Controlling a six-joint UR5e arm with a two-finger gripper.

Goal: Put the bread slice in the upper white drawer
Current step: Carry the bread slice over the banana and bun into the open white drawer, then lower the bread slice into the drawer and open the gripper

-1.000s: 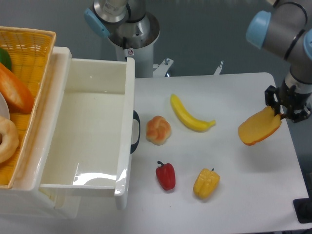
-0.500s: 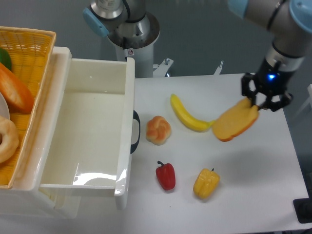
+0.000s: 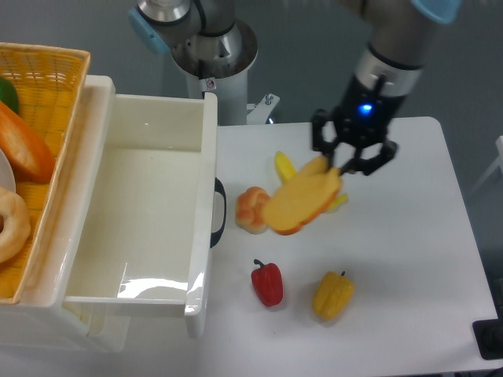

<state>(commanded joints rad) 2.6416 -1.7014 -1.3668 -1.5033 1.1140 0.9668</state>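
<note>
Bread slice (image 3: 302, 203) held aloft over a white bench (image 3: 409, 267), pinched at its upper end by the claw (image 3: 346, 166).

Hanging tilted above the banana (image 3: 284, 166) and just right of the bread roll (image 3: 251, 210); upper white drawer (image 3: 149, 212) pulled open at left, yellow woven basket (image 3: 49, 94) left of it. Red pepper (image 3: 267, 283) and yellow pepper (image 3: 333, 294) nearer the front edge. Grey wall behind, arm base (image 3: 206, 47) mounted at the bench's rear.

The arm is reaching down from the top right, wrist lit blue. The gripper (image 3: 336, 167) is pinching the bread slice (image 3: 301, 203), right of the upper white drawer (image 3: 149, 212).
</note>
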